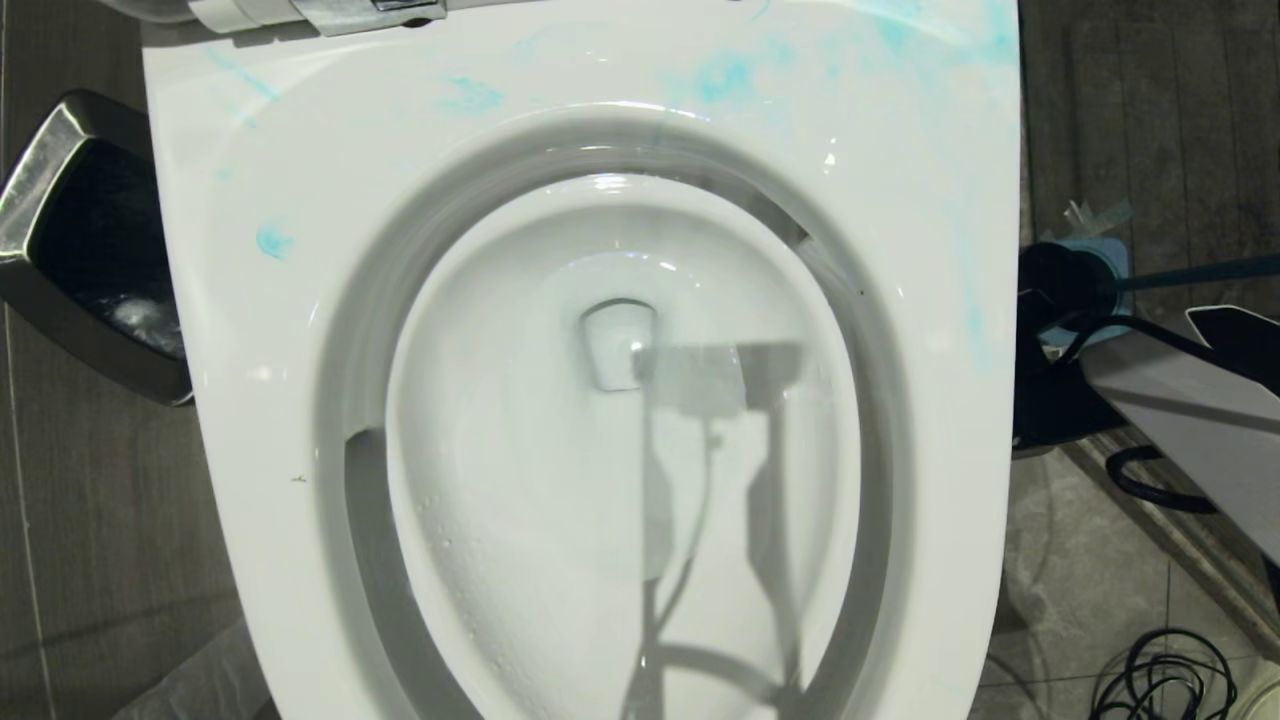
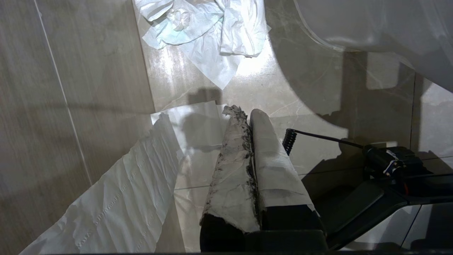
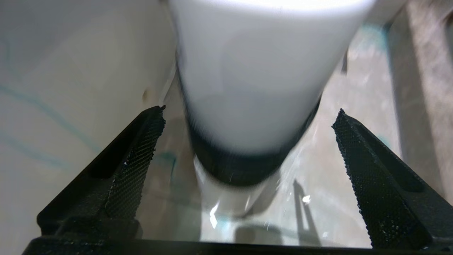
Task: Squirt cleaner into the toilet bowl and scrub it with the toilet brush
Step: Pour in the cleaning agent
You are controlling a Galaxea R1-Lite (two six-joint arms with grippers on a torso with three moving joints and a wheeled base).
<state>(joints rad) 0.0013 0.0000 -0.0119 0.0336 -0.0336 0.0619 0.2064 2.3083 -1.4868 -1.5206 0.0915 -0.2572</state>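
Filling most of the head view, the toilet bowl sits open, its white seat streaked with pale blue smears of cleaner along the far side and a small dab on the left. At the left of the bowl stands a chrome-rimmed waste bin, just beside the porcelain; at the right, on the floor past the seat's edge, the toilet brush shows as a slim dark blue handle running off to the right over its light-blue-topped holder. The right arm's white shell and black cables lie in front of that holder and hide much of it, and a loose coil of black cable lies on the near-right floor. Only the right claw appears in the head view — the left shows only in its wrist view. The right gripper has its textured black fingers spread wide, with a blurred white cylinder with a dark band between them but touching neither; blue-streaked porcelain lies to one side. The left gripper, fingers pressed together and wrapped in soiled white paper, hangs over the tiled floor, where crumpled tissues and a flat paper sheet lie near the toilet's base — none of which the head view shows.
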